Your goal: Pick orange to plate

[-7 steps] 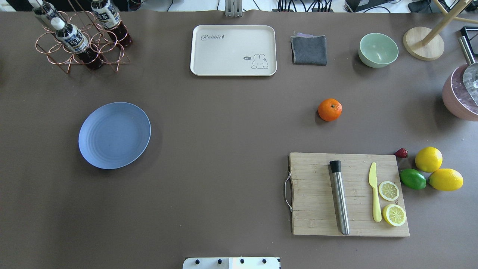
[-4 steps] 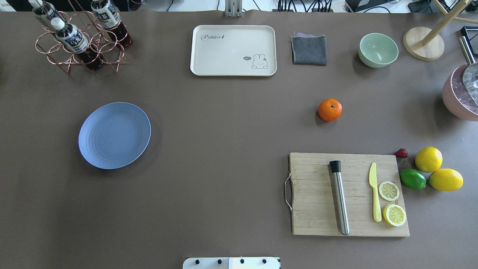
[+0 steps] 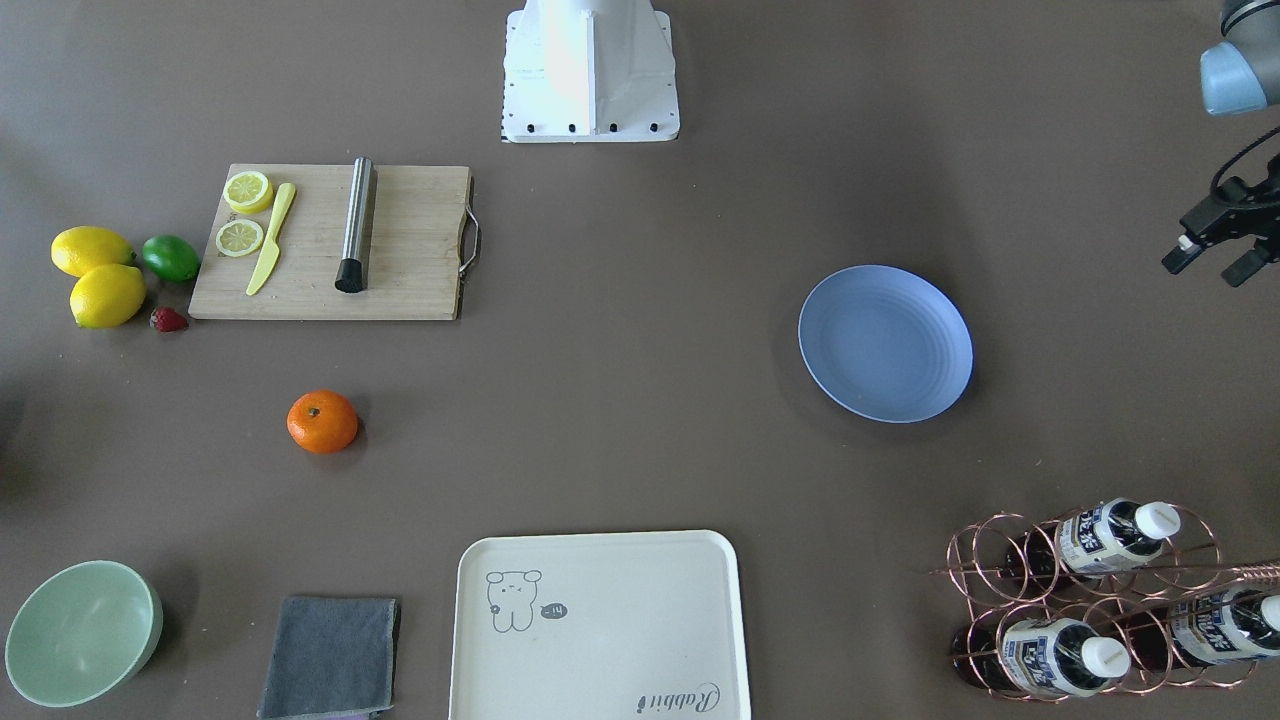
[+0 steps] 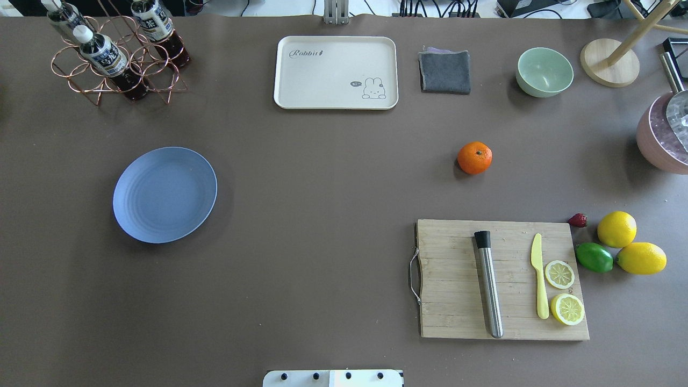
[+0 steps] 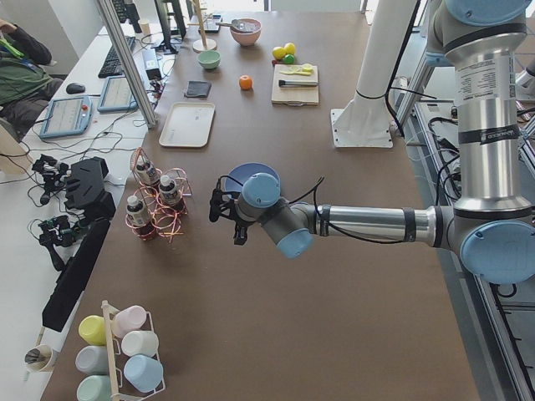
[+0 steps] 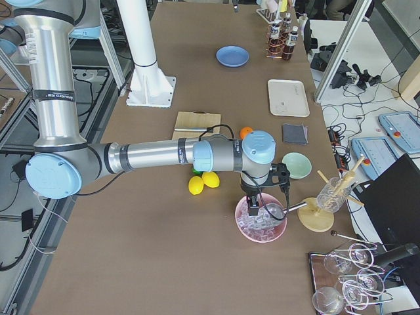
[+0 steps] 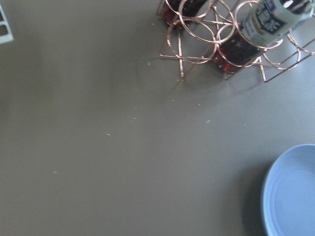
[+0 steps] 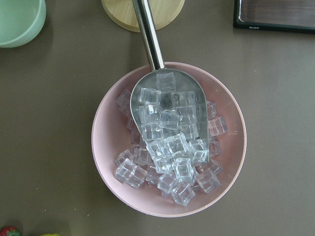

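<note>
Nothing moved: orange (image 4: 474, 157) off plate (image 4: 164, 194); left end effector (image 3: 1211, 265) spread, right end effector (image 6: 264, 195) spread.

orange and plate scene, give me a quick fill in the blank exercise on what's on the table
The orange sits on the table, far from the ____ plate.
On the cutting board, a yellow knife lies beside two ____ slices.
The pink bowl holds a metal scoop and ____ cubes.
Missing words: blue, lemon, ice.
</note>
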Controlling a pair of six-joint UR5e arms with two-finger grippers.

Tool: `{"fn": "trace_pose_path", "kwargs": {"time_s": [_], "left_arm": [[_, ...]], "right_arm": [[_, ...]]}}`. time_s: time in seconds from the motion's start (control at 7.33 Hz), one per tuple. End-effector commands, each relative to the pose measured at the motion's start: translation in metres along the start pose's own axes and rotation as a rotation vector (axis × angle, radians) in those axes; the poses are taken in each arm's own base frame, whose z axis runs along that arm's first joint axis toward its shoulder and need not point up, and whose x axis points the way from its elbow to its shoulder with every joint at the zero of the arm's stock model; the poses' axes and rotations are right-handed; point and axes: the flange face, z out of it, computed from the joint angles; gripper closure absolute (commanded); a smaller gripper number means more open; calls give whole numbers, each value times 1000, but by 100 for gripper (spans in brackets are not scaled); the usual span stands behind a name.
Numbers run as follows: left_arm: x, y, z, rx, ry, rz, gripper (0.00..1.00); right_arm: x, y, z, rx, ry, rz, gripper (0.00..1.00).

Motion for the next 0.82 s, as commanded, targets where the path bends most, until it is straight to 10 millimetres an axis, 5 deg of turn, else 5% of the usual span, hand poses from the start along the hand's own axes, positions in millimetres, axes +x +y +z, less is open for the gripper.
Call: {"fn": "trace_pose_path", "kwargs": {"time_s": [0.0,0.41,0.68], "left_arm": [[78,34,84,15,24,-2,2],[101,59,120,-11,17,46,2],[129,69,165,-7,14,89,3]], "right_arm": [[-2,0,0,1,-15,2,0],[-3,-1,0,-1,-19,7,0],[-2,-1,0,-1,-19,11,0]]}}
